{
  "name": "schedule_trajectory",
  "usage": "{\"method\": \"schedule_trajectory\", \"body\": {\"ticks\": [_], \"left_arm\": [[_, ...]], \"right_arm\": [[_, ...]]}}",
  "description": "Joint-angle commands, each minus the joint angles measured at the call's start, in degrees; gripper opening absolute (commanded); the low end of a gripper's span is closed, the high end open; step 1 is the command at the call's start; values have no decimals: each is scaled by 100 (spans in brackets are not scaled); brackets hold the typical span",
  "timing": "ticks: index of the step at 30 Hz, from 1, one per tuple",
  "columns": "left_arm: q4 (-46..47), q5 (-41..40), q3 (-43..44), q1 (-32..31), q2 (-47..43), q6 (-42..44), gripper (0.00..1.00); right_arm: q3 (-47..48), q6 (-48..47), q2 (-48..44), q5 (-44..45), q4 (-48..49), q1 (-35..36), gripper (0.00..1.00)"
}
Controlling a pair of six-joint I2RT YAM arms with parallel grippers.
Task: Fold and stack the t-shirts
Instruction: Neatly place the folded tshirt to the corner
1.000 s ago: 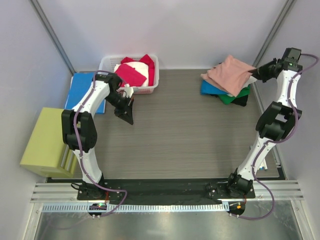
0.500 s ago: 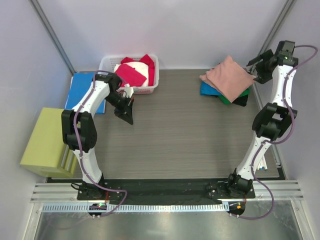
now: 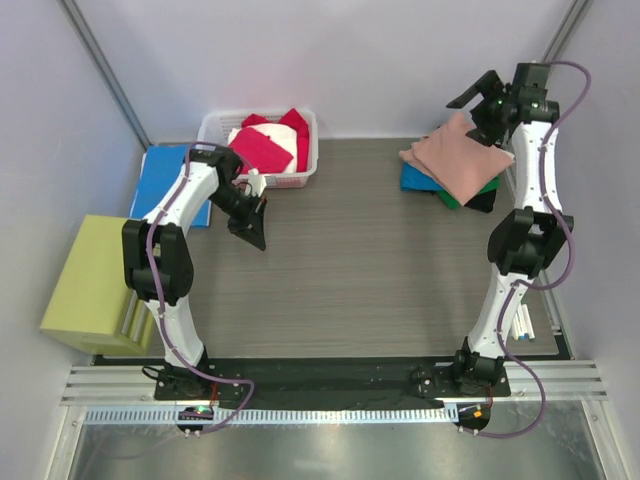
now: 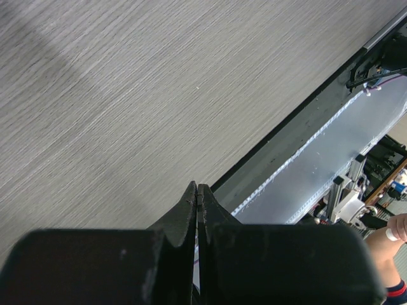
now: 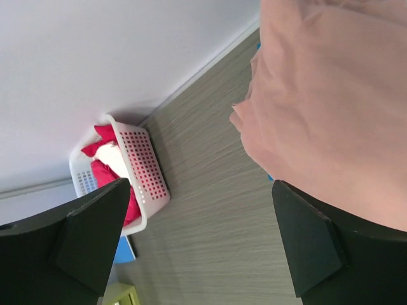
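A folded dusty-pink t-shirt (image 3: 455, 155) lies on top of a stack at the back right, over a teal-blue one (image 3: 413, 178), a green one (image 3: 460, 197) and a black one (image 3: 486, 200). My right gripper (image 3: 472, 112) hangs above the stack's far edge, open and holding nothing. In the right wrist view the pink t-shirt (image 5: 331, 108) fills the upper right beyond my spread right gripper (image 5: 200, 184). Magenta t-shirts (image 3: 262, 150) and a white one (image 3: 280, 135) sit crumpled in the basket. My left gripper (image 3: 255, 235) is shut and empty over bare table, its tips (image 4: 197, 189) pressed together.
The white perforated basket (image 3: 215, 125) stands at the back left and also shows in the right wrist view (image 5: 143, 168). A flat blue folder (image 3: 165, 185) lies left of it, with a yellow-green box (image 3: 95, 285) nearer. The table's front edge (image 4: 286, 133) has a metal rail beyond it.
My right gripper has opened and let go of the pink t-shirt, which now rests on the stack. That arm has lifted and swung back toward the wall. The left arm has not moved.
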Motion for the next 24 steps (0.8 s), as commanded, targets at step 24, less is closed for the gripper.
{"method": "schedule_trajectory", "body": {"ticks": [24], "left_arm": [[-986, 165, -192, 189, -648, 347, 0]], "right_arm": [[-500, -118, 754, -1033, 2055, -128, 100]]}}
